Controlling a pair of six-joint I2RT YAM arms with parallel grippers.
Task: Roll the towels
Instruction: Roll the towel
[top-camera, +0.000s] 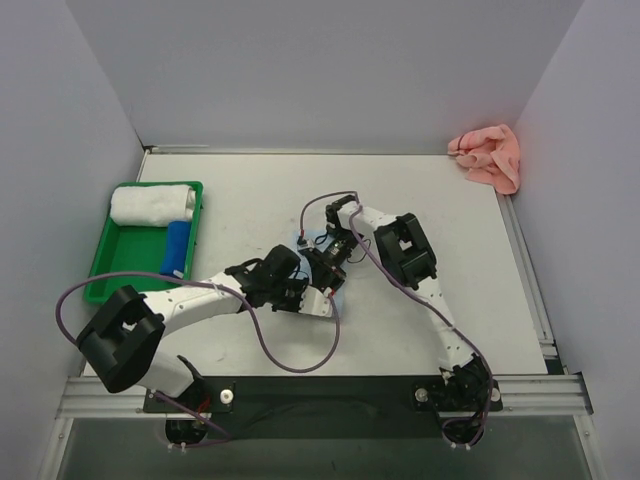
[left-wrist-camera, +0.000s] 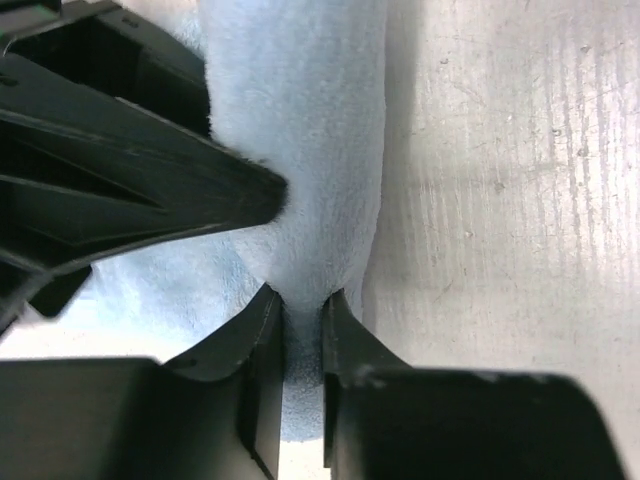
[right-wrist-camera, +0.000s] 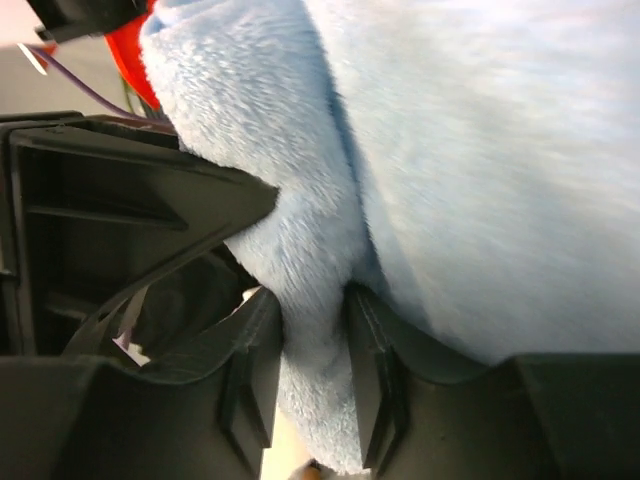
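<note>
Starting from above, where is the light blue towel (top-camera: 308, 240) found?

At mid-table, hidden mostly under both arms. The salmon pink towel (top-camera: 488, 157) is bunched in the far right corner, well apart. A green tray (top-camera: 100, 272) holding a white roll (top-camera: 150, 203) and a blue roll (top-camera: 177, 248) is set by the left edge; nothing is blocked.

And from the left wrist?

The left gripper (left-wrist-camera: 303, 300) is nearly closed, a plush fold pinched in it. Light, limp cloth is judged; edge holds are advised.

The right wrist?

The right gripper (right-wrist-camera: 315, 300) is opening, with a fold between its fingers.
</note>
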